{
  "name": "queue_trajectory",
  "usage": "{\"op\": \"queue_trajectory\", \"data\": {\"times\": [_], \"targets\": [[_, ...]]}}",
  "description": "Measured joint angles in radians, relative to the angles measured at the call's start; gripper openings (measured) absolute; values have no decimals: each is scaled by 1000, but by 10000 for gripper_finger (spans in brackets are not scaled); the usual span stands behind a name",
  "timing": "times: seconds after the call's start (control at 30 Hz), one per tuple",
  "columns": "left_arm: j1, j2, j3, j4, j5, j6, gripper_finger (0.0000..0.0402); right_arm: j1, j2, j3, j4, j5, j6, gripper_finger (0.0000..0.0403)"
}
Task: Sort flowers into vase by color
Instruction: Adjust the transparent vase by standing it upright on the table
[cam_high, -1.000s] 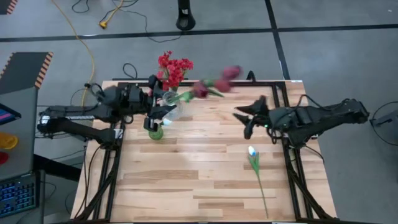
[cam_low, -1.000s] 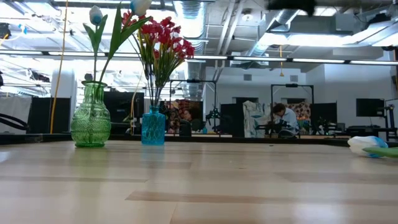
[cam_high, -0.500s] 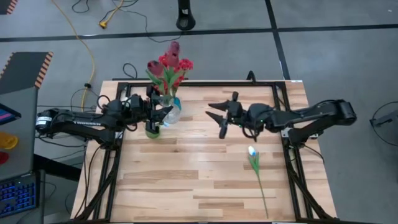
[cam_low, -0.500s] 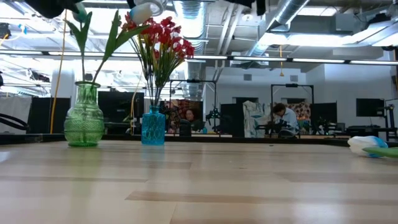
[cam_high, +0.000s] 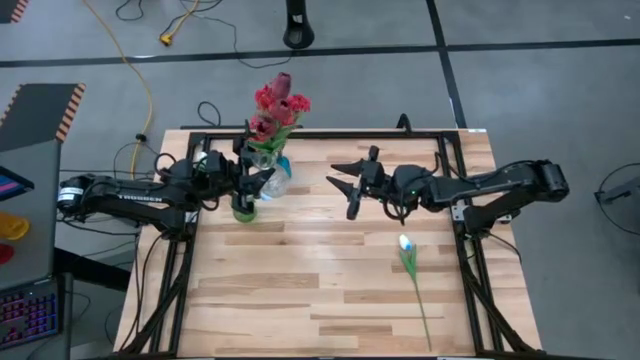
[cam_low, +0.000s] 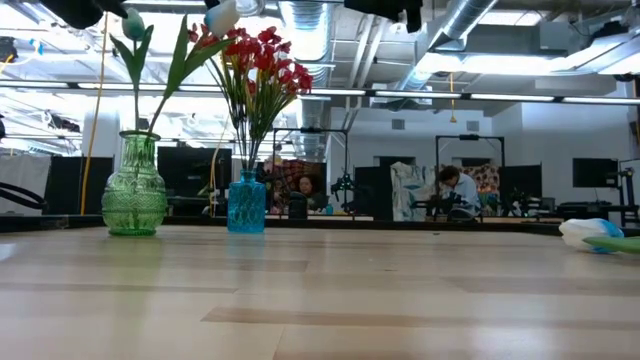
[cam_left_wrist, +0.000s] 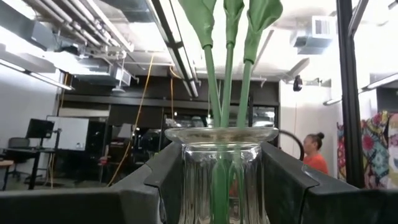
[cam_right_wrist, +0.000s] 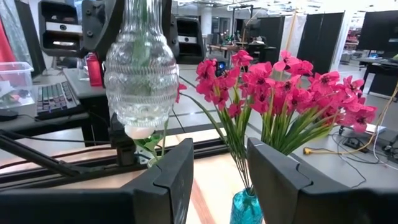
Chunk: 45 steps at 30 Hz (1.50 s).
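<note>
My left gripper (cam_high: 258, 180) is shut on a clear glass vase (cam_right_wrist: 142, 74) at the table's far left. This vase holds green stems (cam_left_wrist: 225, 81) topped by dark maroon tulips (cam_high: 280, 82). Beside it a blue vase (cam_low: 247, 205) of red blossoms (cam_low: 262, 60) and a green vase (cam_low: 133, 190) with white tulips (cam_low: 132, 22) stand on their bases. One white tulip (cam_high: 405, 245) lies flat on the table at the right. My right gripper (cam_high: 342, 190) hangs open in mid-table, pointing at the vases with nothing between its fingers. My left gripper pinches the clear vase between its two fingers at the neck, just under the rim (cam_left_wrist: 221, 155). The fingers (cam_left_wrist: 155, 186) come from the table's left, slanting a little upward, one on each side of the neck. The vase hangs about upright, its base (cam_right_wrist: 139, 130) lifted clear of the table.
A black frame (cam_high: 330, 133) runs round the tabletop's edges. Bare wood (cam_high: 300, 290) fills the near half, broken only by the lying tulip's long stem (cam_high: 422, 310). Beyond the far edge are the room and seated people (cam_low: 450, 190).
The maroon tulips, which leaned out toward the table's right, have swung up and now stand over the clear vase. My right gripper has gone toward the table's left, nearer the vases, still open. My left gripper has sunk a little. The green vase has slid slightly left.
</note>
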Motion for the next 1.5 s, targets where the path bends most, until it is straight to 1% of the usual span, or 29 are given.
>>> {"op": "queue_trajectory", "data": {"times": [0.23, 0.63, 0.93, 1.07, 1.2, 1.4, 1.5], "targets": [[0, 0, 0, 40, -6, -8, 153, 0, -1, 0, 0, -1, 0, 177], [0, 0, 0, 41, -7, -9, 155, 0, 0, 0, 0, -1, 2, 177], [0, 0, 1, 11, -7, -9, 156, -8, 1, 0, 2, -1, 107, 177], [0, 0, 1, 10, -7, -4, 156, -8, 1, 0, 7, -1, 105, 180], [0, 0, 1, 8, -7, 2, 156, -8, 1, 0, 24, -1, 105, 202], [0, 0, 1, 8, -7, 2, 157, -8, 1, 0, 78, -1, 106, 260], [0, 0, 1, 8, -7, 2, 157, -8, 1, 0, 113, -15, 105, 272]]}}
